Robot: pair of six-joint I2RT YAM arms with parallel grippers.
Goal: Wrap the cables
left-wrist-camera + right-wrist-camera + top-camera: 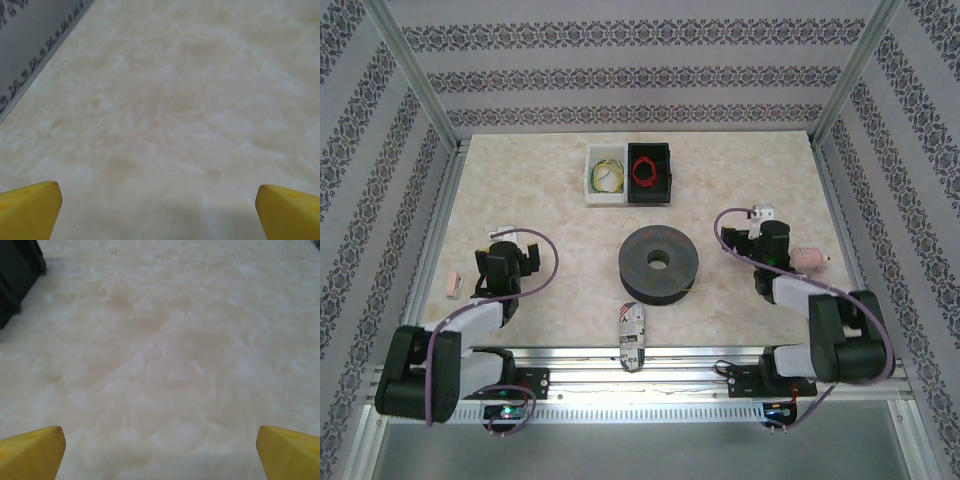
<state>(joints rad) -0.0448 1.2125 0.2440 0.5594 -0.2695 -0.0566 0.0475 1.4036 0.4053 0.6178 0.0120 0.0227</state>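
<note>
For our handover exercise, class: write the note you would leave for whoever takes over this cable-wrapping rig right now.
Both open and empty over the bare table: the left gripper and the right gripper.
Things: a yellowish coil lies in the white bin, a red coil in the black bin. The dark spool sits mid-table, a short yellow wire end at its near right edge.
Done: two coils binned.
Left: probably the wire at the spool; how much is there cannot be told.

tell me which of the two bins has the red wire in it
The black bin, right of the pair, holds the red coil; the white bin beside it holds a yellow-green coil.
</note>
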